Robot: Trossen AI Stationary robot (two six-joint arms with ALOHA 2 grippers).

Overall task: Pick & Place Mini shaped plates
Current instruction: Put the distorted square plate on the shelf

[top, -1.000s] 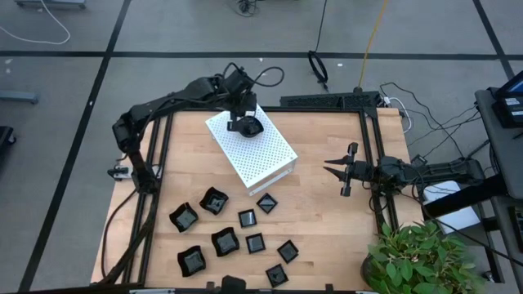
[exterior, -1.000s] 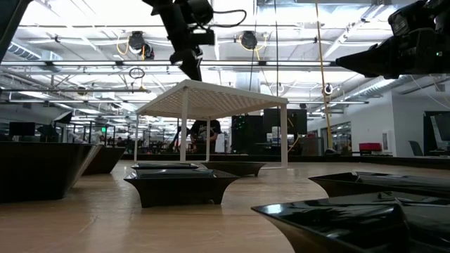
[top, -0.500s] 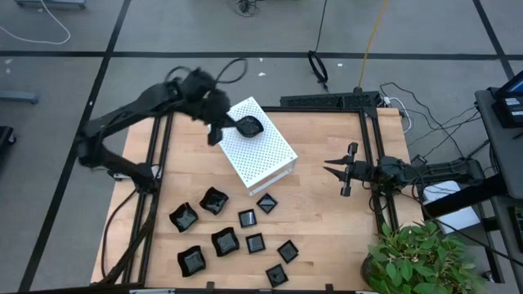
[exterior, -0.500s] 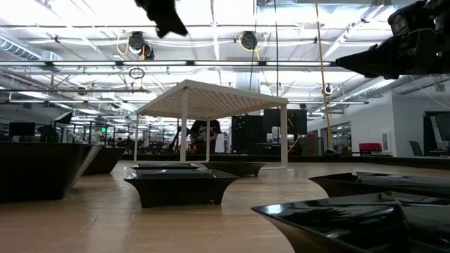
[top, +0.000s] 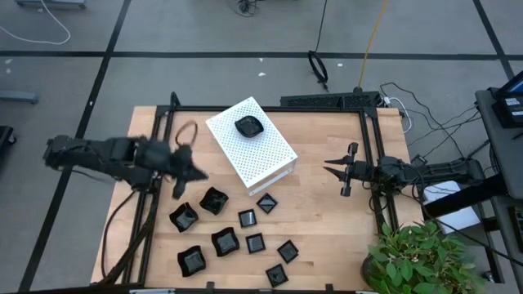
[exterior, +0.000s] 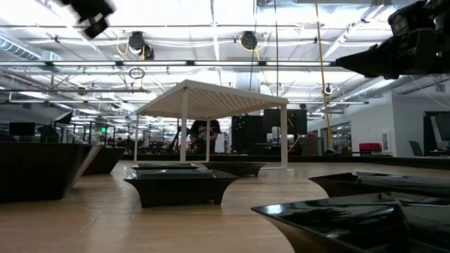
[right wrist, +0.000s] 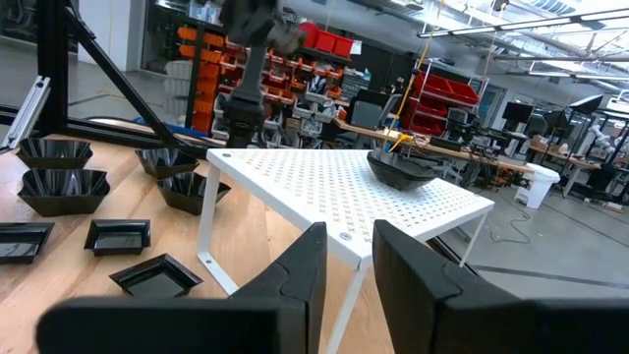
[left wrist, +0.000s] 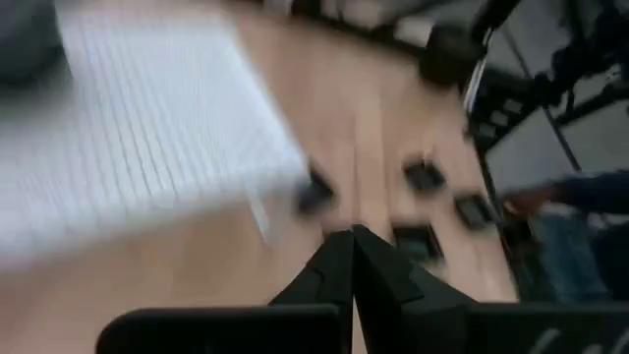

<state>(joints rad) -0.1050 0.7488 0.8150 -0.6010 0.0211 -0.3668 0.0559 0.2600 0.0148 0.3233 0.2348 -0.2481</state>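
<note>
While over frame-left plates (top: 214, 200), left gripper (top: 181, 173) empty, fingers together; should part before descending squarely; right gripper (top: 344, 170) idle mid-right, fingers slightly apart

Nine mini shaped plates on the table (top: 213, 200), one plate on box (top: 248, 126), one white box (top: 261, 153)

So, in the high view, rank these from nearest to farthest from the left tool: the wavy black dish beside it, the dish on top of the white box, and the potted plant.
1. The glossy black wavy-edged dish, on the wood just right of the shut left tool.
2. The rounded black dish on top of the white perforated box, further toward the table's far side.
3. The green potted plant, beyond the table's near right corner.
</note>
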